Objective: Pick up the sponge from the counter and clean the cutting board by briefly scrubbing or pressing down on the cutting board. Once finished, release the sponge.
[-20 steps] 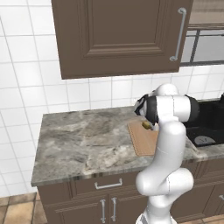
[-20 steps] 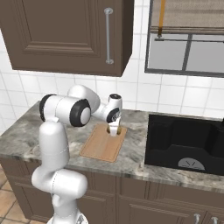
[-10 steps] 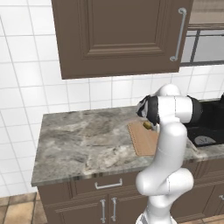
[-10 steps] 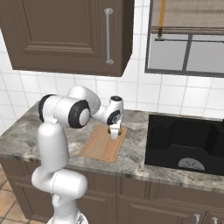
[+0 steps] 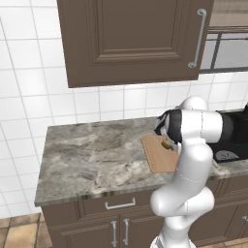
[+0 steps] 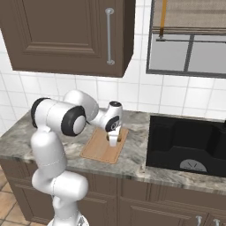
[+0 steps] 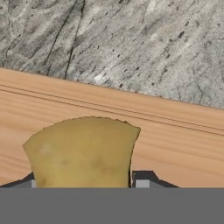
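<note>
Sponge on the cutting board, between the fingers of the gripper.
The sponge [image 7: 83, 151] lies on the cutting board [image 6: 98, 150] near its grooved edge; the gripper [image 6: 113, 142] straddles it, whether clamped or loosened cannot be told.

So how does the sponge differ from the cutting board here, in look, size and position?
The sponge is lumpy and mustard yellow with an uneven outline; the cutting board is flat, light tan wood with straight edges and a thin groove near its rim. The sponge is far smaller than the board. The sponge sits on the board, while the board lies on the marble counter. Both are warm yellowish tones.
</note>
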